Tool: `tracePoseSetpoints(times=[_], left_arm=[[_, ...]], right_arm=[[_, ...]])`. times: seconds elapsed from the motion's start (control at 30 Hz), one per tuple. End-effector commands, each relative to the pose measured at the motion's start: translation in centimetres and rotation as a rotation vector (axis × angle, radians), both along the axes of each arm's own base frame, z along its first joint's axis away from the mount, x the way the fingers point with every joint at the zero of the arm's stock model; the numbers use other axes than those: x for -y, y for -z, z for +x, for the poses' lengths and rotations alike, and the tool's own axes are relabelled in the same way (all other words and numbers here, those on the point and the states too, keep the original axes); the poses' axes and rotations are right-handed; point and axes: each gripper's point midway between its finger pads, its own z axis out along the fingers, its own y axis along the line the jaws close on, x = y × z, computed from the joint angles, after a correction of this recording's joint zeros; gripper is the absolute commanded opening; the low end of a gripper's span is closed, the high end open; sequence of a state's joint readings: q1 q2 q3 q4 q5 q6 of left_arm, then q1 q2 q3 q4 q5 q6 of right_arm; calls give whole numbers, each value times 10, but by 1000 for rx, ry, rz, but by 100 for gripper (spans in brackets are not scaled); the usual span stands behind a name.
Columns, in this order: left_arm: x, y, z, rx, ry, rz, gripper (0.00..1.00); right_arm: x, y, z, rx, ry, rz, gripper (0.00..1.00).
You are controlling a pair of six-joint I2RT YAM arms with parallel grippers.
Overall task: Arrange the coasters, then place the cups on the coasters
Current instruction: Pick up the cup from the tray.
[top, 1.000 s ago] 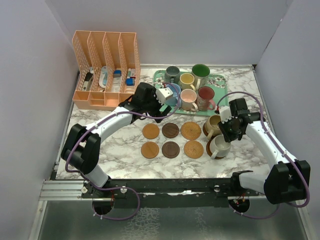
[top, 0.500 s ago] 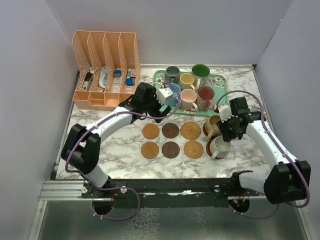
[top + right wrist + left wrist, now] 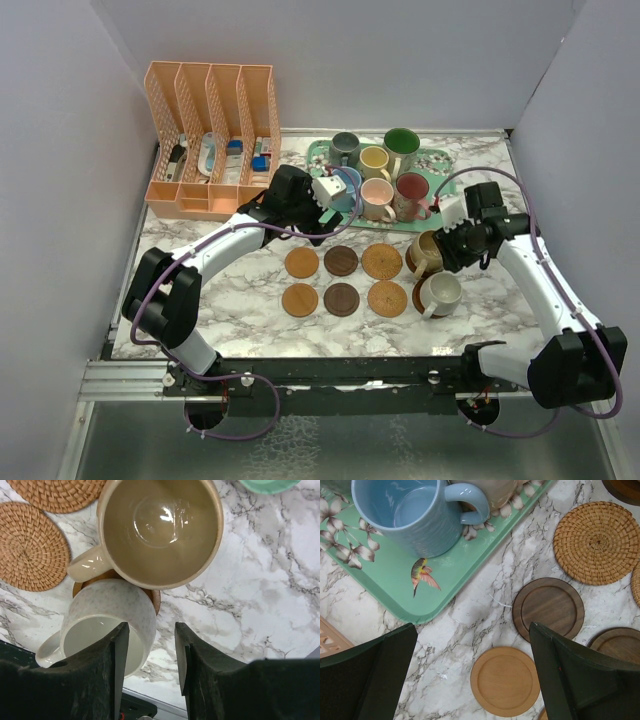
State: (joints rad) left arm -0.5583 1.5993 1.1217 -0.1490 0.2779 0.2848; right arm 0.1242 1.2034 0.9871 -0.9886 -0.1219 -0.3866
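Six coasters [image 3: 341, 279] lie in two rows of three at the table's middle. To their right a tan cup [image 3: 428, 250] and a cream-white cup [image 3: 441, 291] each stand on a dark coaster [image 3: 156, 600]. Grey, green, yellow, pink and dark red cups [image 3: 411, 189] stand on the teal tray [image 3: 322, 152], as does a blue cup [image 3: 415, 515]. My left gripper [image 3: 472, 645] hangs open above the marble beside the tray's corner, with a light wooden coaster [image 3: 506, 681] below it. My right gripper [image 3: 152, 635] is open and empty, just above and beside the cream-white cup [image 3: 107, 625].
An orange file organiser [image 3: 210, 140] with small items stands at the back left. Grey walls close in both sides and the back. A metal rail [image 3: 300, 375] runs along the near edge. Bare marble shows left of the coasters.
My right gripper has opened wider and drawn up and back from the cream-white cup, which stays on its coaster. The left arm has not moved.
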Motion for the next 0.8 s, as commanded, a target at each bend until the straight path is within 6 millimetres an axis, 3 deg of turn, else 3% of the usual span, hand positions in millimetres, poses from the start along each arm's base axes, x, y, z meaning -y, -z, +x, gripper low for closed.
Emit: tracePoseSetpoints(times=[0.0, 0.2, 0.53, 0.63, 0.77], left_arm=[[2, -9, 7, 33, -6, 4, 99], [1, -12, 9, 48, -17, 1, 99], [-13, -31, 20, 151, -70, 31, 99], [-17, -35, 21, 178, -78, 43, 99], [-19, -39, 19, 196, -67, 47, 99]], right_arm=[[-9, -26, 11, 74, -41, 39, 43], [-16, -58, 44, 201, -59, 65, 43], [-29, -124, 133, 493, -49, 108, 46], [-34, -132, 157, 548, -102, 103, 46], [-34, -129, 185, 606, -178, 40, 46]])
